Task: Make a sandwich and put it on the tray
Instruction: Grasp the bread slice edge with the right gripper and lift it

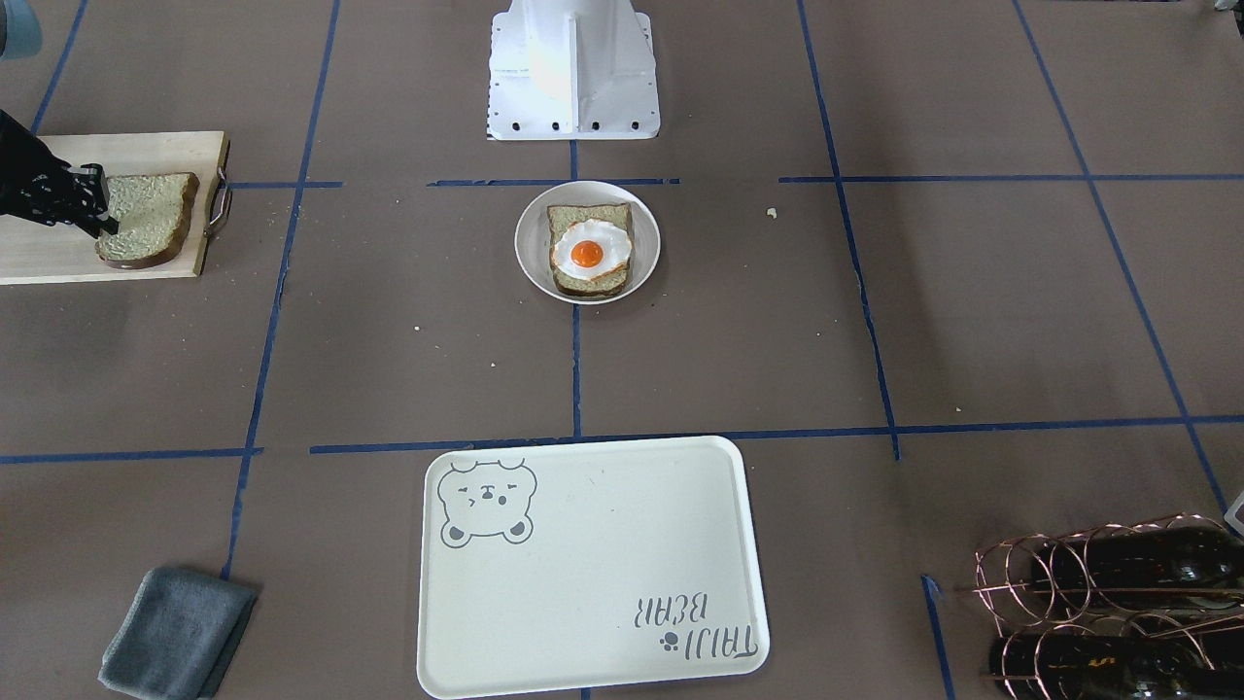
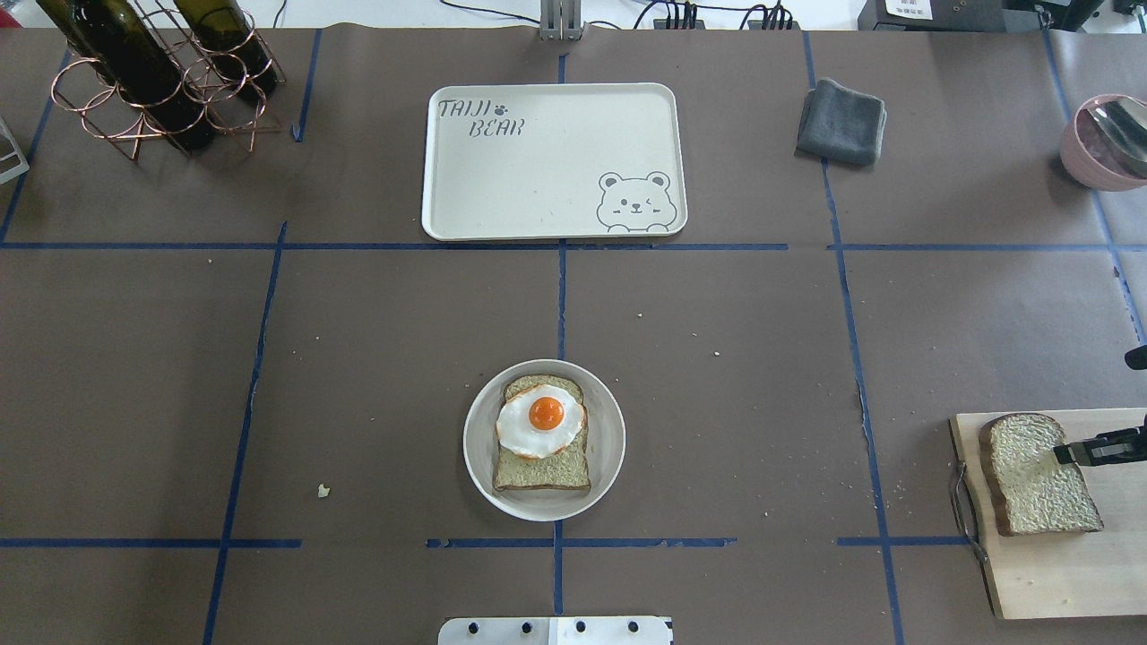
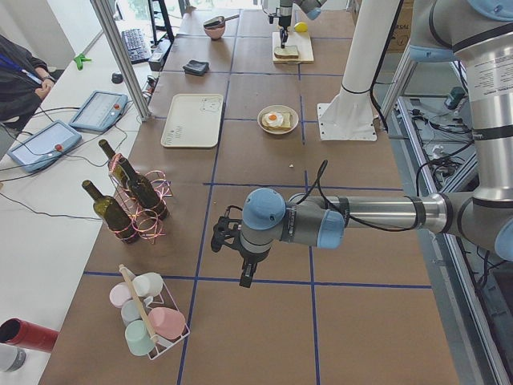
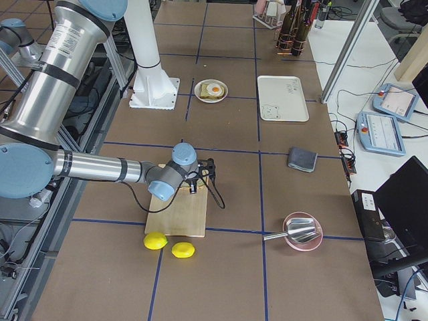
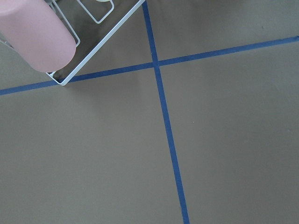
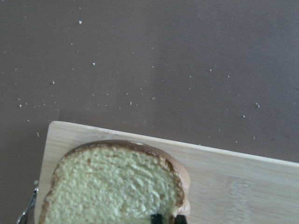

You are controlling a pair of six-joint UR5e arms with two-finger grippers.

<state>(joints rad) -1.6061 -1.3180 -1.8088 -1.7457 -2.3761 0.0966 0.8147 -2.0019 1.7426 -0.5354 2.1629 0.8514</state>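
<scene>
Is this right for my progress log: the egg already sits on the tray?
No, the fried egg lies on a bread slice in the round plate; the tray holds nothing.

bread slices (image 2: 1039,475) 2 | egg (image 2: 540,421) 1 | tray (image 2: 538,161) 1 | plate (image 2: 610,439) 1 | lemons (image 4: 156,241) 2

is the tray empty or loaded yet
Empty: the tray shows only its printed bear drawing and lettering, nothing resting on it.
</scene>
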